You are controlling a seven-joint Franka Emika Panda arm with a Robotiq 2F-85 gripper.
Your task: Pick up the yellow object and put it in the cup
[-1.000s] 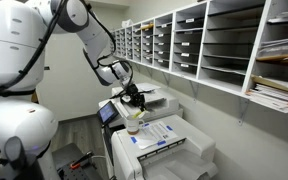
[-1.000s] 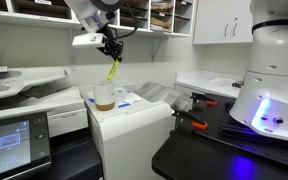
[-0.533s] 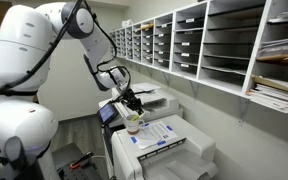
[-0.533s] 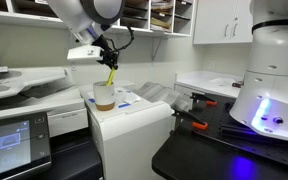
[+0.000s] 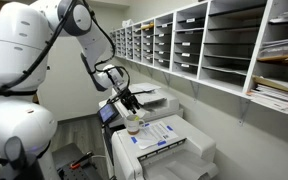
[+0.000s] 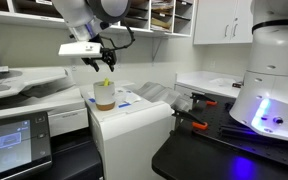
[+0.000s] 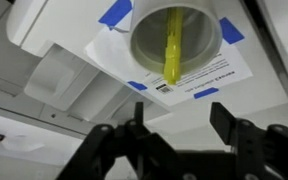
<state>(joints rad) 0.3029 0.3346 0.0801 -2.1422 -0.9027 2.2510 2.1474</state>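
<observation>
The cup stands on a taped sheet on top of the white printer. The yellow object leans inside it, and its top end pokes above the rim. My gripper hangs open just above and to one side of the cup, with nothing between its fingers. In both exterior views the gripper sits a little above the cup, apart from it. The cup and the gripper are small in that exterior view.
A paper sheet held by blue tape lies under the cup. A second printer stands beside it. Wall shelves of paper trays run behind. A black bench with orange-handled tools and a white robot base are nearby.
The gripper lowered the yellow object into the cup, then opened and let it go. The gripper has drawn sideways off the cup; the yellow object stays inside.
</observation>
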